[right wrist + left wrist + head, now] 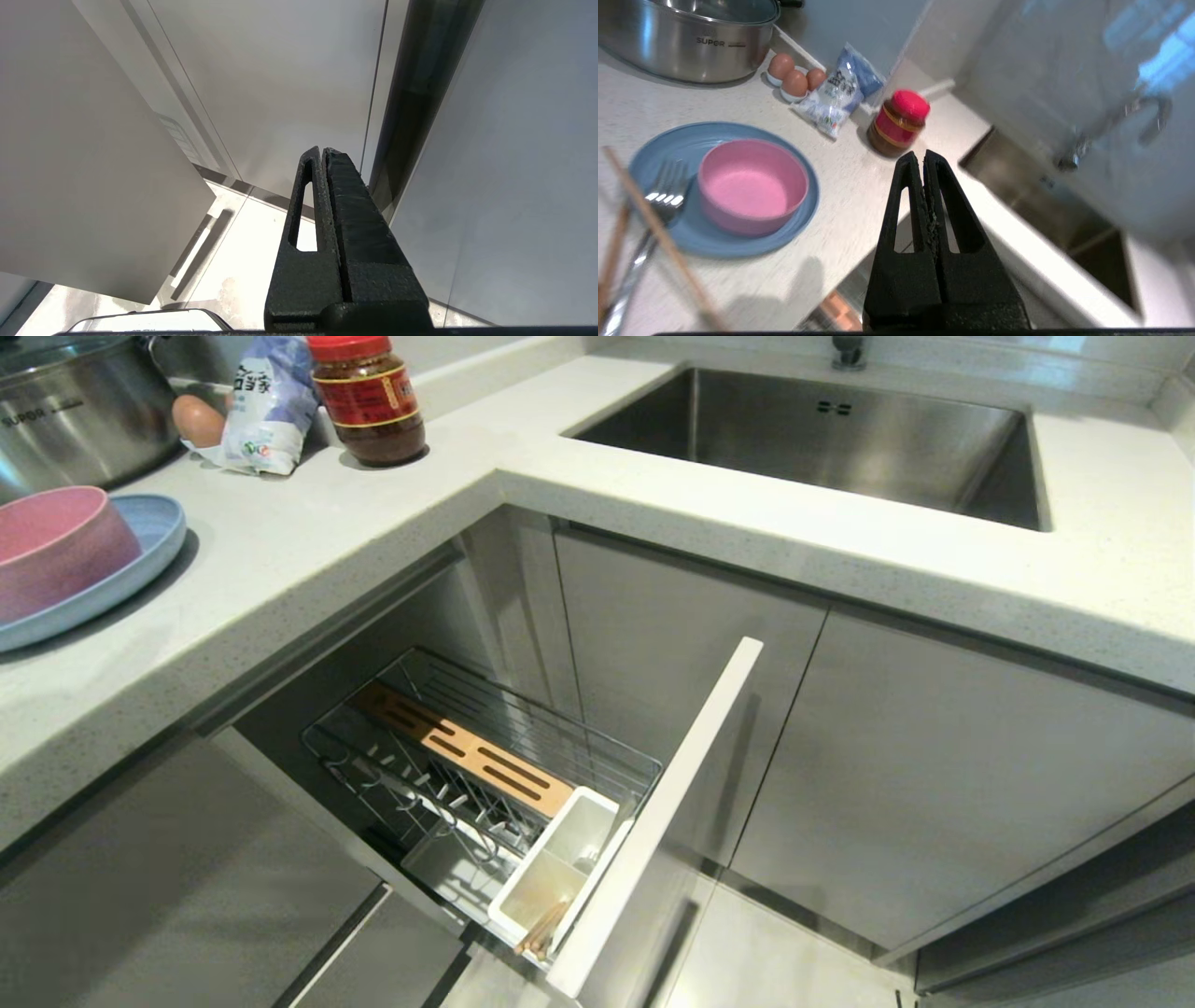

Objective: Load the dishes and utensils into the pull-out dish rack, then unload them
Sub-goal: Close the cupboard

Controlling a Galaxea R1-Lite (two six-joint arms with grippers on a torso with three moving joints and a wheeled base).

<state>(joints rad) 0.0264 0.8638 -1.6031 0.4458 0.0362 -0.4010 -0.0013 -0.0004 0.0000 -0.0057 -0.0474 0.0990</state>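
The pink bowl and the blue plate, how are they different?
The pink bowl is deep with tall sides; the blue plate is flat and wider. The bowl sits on the plate, and the plate rests on the counter. Both are round and matte.

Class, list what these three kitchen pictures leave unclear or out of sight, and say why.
- Chopsticks, left wrist view: blurred, cut off by the edge; what holds them is unclear.
- Fork, same view: handle runs off the edge.
- Blue plate, head view: cut by the left edge, part covered by pink bowl.
- Both arms: absent from the head view.
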